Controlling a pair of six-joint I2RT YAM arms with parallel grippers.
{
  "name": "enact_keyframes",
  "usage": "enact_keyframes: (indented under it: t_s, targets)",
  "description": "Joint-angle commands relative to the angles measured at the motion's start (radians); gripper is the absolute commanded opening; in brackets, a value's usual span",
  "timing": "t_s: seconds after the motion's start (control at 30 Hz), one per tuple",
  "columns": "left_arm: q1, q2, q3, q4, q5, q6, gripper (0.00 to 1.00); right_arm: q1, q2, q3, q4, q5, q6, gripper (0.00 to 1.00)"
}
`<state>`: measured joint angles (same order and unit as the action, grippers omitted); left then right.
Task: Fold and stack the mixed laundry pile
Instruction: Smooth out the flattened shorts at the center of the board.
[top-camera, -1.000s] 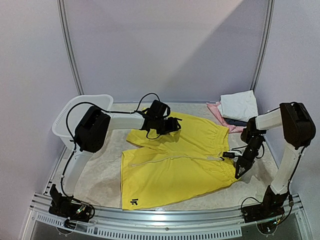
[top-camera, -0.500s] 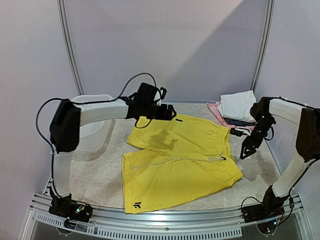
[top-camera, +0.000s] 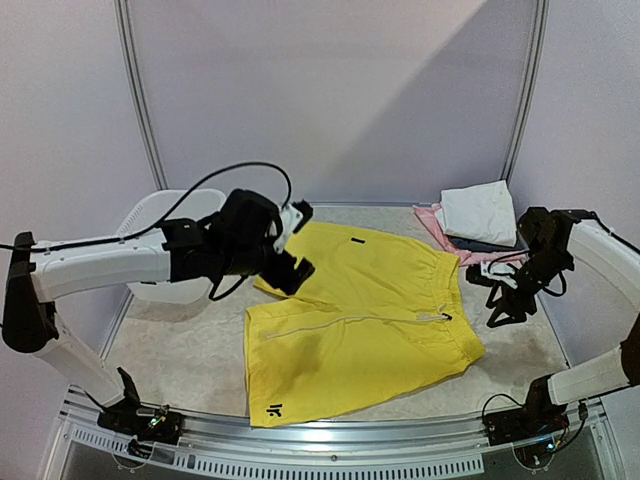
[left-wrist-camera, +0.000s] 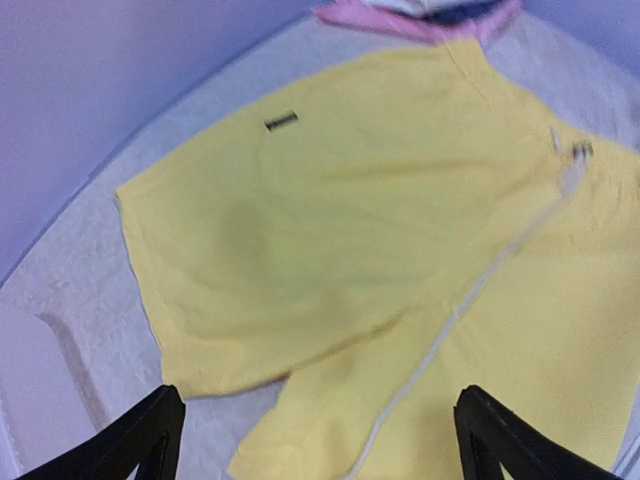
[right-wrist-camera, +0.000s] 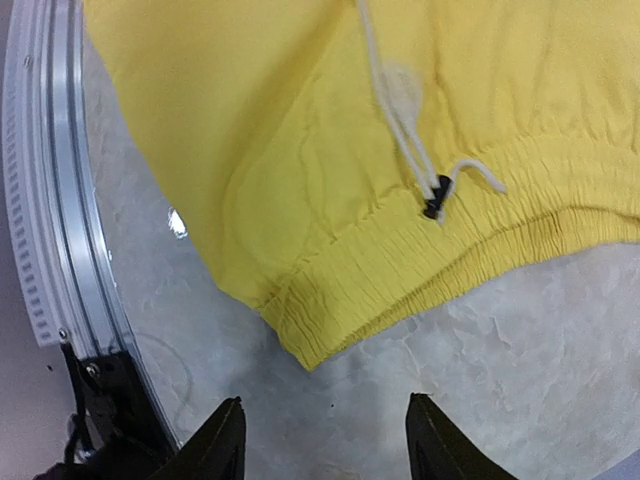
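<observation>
I see the shorts lying crosswise, hems toward my left fingers, waistband toward my right fingers, both pairs spread, empty.

I see the yellow shorts spread flat on the surface, near its middle; waistband to the right, both leg openings to the left; the far leg lies a little shorter than the near one, its hem set back; the elastic waistband is gathered and puckered; a white drawstring trails from it along the centre seam, with a black cord stopper by the waistband; small black label on the far leg; small black logo at the near left corner; fabric mostly smooth, faint creases; the white T-shirt sits folded at the far right corner, resting on a pink cloth, close beside the shorts.
</observation>
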<state>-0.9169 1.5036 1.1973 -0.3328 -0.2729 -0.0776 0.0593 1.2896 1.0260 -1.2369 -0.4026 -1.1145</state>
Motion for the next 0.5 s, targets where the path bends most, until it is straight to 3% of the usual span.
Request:
enact_keyframes:
  t_s: [0.0, 0.17, 0.47]
  targets:
    - [-0.124, -0.112, -0.096, -0.21, 0.015, 0.117, 0.92, 0.132, -0.124, -0.098, 0.012, 0.021, -0.3, 0.52]
    - [-0.258, -0.179, -0.166, -0.355, 0.034, 0.188, 0.84, 0.277, -0.213, -0.213, 0.08, 0.174, -0.351, 0.48]
    - [-0.455, -0.097, -0.233, -0.478, 0.05, 0.191, 0.71, 0.331, -0.143, -0.356, 0.293, 0.312, -0.439, 0.41]
